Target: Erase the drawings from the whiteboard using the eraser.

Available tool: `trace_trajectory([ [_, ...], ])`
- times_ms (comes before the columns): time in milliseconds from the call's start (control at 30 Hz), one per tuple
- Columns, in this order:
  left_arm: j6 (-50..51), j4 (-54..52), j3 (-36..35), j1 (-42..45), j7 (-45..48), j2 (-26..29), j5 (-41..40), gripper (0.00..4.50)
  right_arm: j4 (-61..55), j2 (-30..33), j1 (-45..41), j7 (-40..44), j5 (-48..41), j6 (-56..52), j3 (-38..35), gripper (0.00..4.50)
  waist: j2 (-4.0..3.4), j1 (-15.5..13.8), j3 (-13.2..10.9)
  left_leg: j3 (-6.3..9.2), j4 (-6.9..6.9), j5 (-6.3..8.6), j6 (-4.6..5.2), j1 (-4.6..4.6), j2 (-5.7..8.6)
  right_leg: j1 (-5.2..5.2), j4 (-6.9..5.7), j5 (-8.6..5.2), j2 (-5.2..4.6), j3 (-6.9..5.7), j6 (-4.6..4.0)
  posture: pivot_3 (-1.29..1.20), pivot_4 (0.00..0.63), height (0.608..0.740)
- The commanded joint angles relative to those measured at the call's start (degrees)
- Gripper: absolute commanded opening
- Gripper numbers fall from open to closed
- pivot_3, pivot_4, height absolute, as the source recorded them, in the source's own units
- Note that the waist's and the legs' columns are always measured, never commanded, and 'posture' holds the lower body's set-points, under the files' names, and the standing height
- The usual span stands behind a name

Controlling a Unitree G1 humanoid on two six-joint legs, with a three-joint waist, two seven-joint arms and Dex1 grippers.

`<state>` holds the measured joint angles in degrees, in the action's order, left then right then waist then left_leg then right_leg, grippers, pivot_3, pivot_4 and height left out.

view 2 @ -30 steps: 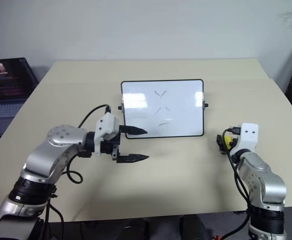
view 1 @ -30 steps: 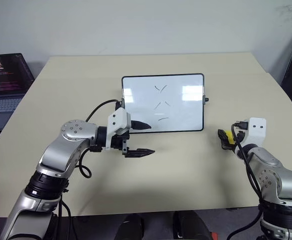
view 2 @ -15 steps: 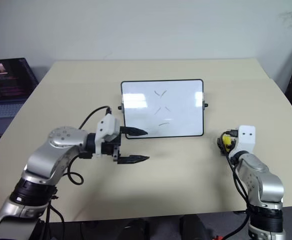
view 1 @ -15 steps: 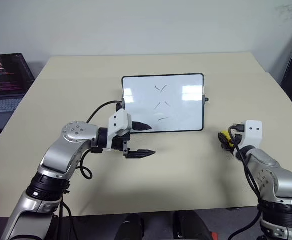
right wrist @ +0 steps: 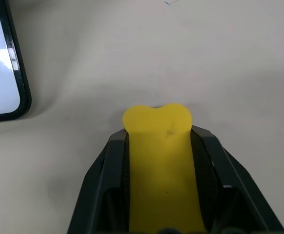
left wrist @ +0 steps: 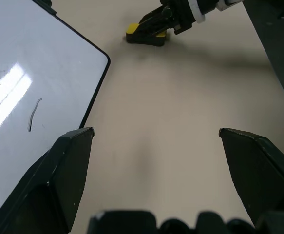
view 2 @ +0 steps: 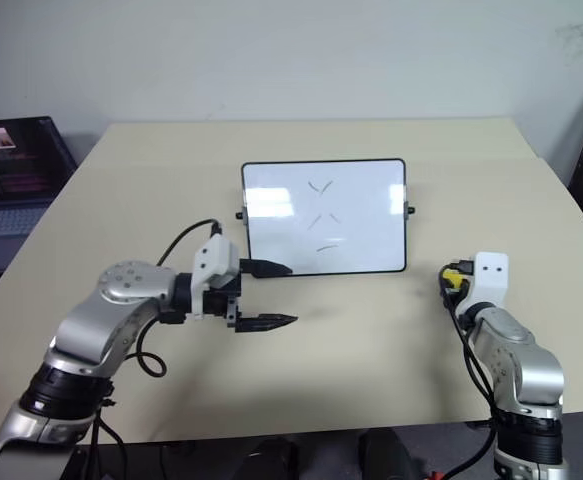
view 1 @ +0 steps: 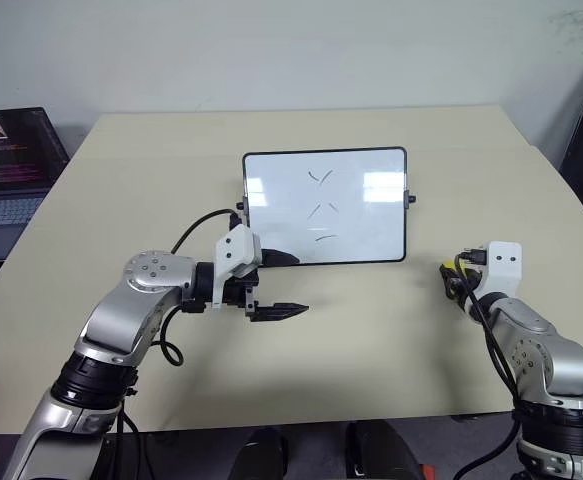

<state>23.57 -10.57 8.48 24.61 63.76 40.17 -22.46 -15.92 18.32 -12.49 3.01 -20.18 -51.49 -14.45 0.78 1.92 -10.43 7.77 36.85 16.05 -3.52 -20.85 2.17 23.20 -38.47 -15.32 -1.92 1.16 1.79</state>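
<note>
A: What is the right hand (right wrist: 159, 146) doing?

B: A second ago its fingers stood wide on either side of the eraser (right wrist: 157, 161); now they have clamped shut on it, one black finger pressed to each long side of the yellow block. The arm itself has not shifted, and the eraser seems to sit on the desk (view 1: 371, 340), just off the whiteboard's (view 1: 371, 215) right edge.

A: And the left hand (view 1: 277, 284)?

B: Spread wide, holding nothing, hovering low over the desk by the board's lower left corner, one fingertip over the frame. It has stayed about where it was.

A: The drawings (view 1: 321, 209)?

B: Untouched, five small dark strokes stacked near the middle of the board.

A: So where does that leave the task?

B: I'd say the grasp is just made. Lifting the eraser and carrying it left onto the board should come next; no wiping has begun.
</note>
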Motion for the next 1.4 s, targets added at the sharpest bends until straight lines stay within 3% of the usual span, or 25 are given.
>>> trace_trajectory([
  [33, 0.54, -0.7, -3.15, -0.14, -3.2, -0.27, 0.07, 4.5, -3.83, 1.39, -0.68, 2.51, 1.05, 4.2, 1.55, 1.34, 0.0, 0.01, 0.0, 0.0, 0.02, 0.0, 0.0, 0.02, 0.0, 0.01, -0.07, -0.01, -0.01, 0.01, 0.0, 0.0, 0.15, 0.74],
  [333, 4.37, 2.63, -7.32, 0.91, -18.46, -1.88, 5.64, 4.5, -5.1, 4.31, -9.29, 9.25, 9.39, 18.05, 14.96, 1.34, 0.01, 0.64, 0.0, -0.03, 0.13, -0.01, 0.0, 0.09, 0.04, 0.05, -0.29, -0.01, 0.0, 0.04, 0.02, 0.0, 0.15, 0.74],
  [600, 8.76, 3.88, -8.75, 5.82, -27.13, -4.97, 7.56, 4.5, 12.98, -4.21, -24.32, 11.16, 17.46, 30.0, 26.37, 1.34, 0.08, 0.56, -0.03, 0.01, 0.14, -0.03, -0.04, 0.04, 0.03, 0.09, -0.3, 0.0, -0.09, 0.0, 0.0, 0.0, 0.15, 0.74],
  [1133, 11.25, 6.13, -9.27, 11.49, -32.2, -7.23, 8.65, 4.5, 51.69, -11.94, -43.12, 4.91, 24.04, 49.11, 23.36, 1.34, 0.08, 0.95, -0.03, -0.05, 0.12, -0.13, -0.21, -0.04, 0.04, 0.29, -0.38, 0.01, -0.17, 0.06, -0.03, 0.0, 0.15, 0.74],
  [1400, 10.76, 6.46, -9.24, 11.17, -32.04, -7.07, 8.91, 4.5, 54.27, -13.01, -42.48, 9.63, 26.35, 48.34, 26.61, 1.34, 0.08, 1.38, -0.02, -0.06, 0.13, -0.08, -0.12, -0.02, 0.04, 0.31, -0.47, 0.02, -0.2, 0.1, -0.03, 0.0, 0.15, 0.74],
])
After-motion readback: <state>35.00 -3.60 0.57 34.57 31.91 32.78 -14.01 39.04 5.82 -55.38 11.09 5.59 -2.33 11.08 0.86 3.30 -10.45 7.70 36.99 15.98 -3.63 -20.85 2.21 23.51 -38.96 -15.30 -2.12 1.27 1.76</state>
